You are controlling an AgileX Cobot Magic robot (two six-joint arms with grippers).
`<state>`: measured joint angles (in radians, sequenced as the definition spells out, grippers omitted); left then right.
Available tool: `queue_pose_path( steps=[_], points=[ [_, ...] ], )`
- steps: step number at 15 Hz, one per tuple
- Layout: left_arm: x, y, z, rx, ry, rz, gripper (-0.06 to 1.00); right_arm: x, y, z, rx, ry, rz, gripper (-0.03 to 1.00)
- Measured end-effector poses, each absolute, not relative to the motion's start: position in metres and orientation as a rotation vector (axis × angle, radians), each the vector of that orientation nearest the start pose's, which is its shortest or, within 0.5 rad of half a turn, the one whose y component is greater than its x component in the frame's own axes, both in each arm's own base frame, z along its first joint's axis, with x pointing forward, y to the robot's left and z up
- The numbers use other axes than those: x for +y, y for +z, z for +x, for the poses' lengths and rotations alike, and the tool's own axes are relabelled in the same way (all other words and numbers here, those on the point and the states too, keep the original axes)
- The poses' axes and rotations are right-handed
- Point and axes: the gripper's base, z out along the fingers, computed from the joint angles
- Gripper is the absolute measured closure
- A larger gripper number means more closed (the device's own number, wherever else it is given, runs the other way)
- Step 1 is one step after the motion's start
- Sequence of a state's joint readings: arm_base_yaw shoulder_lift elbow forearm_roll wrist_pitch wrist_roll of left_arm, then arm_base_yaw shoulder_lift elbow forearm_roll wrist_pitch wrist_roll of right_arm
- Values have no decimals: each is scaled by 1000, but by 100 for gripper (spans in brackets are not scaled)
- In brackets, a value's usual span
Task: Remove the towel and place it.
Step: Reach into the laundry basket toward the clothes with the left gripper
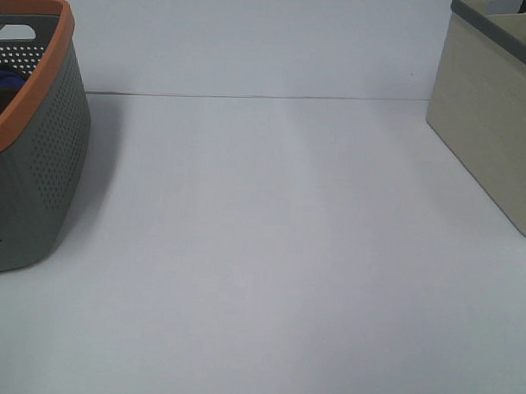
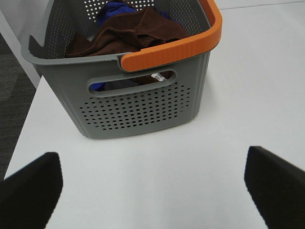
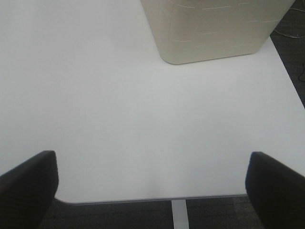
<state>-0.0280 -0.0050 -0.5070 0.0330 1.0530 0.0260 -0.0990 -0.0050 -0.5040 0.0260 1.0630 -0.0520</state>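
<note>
- Target: brown towel (image 2: 138, 31), bunched on top of the pile inside the grey basket (image 2: 138, 107) at the left end of the table (image 1: 270, 249).
- It lies straight ahead of my left gripper (image 2: 152, 191), past the near basket wall. My read: go up over the orange rim (image 2: 176, 50), then down.
- Crumpled heap with no clean long axis; it spreads roughly across the basket.
- Left arm is far nearer. My right gripper (image 3: 152, 191) faces the beige bin (image 3: 214, 28), well apart from the towel.
- Both grippers: fingers spread wide, nothing held.
- Count: one basket, one bin, one brown towel, one blue cloth (image 2: 112, 8) behind it.
</note>
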Motion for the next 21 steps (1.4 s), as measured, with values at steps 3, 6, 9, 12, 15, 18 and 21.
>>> queue_pose_path(
  steps=[3, 6, 9, 12, 15, 18, 21],
  points=[
    [3, 280, -6, 2024, 38, 53, -5, 3, 278, -6, 2037, -64, 47, 0],
    [3, 280, -6, 2024, 38, 53, -5, 3, 278, -6, 2037, -64, 47, 0],
    [3, 280, -6, 2023, 57, 83, -5, 3, 278, -6, 2037, -64, 47, 0],
    [5, 280, -6, 2022, 90, 90, -5, 3, 278, -6, 2037, -64, 47, 0],
    [5, 280, -6, 2021, 98, 90, -5, 3, 278, -6, 2037, -64, 47, 0],
    [5, 280, -6, 2021, 98, 90, -5, 3, 278, -6, 2037, -64, 47, 0],
    [5, 280, -6, 2019, 98, 90, -5, 3, 278, -6, 2037, -64, 47, 0]
  ],
)
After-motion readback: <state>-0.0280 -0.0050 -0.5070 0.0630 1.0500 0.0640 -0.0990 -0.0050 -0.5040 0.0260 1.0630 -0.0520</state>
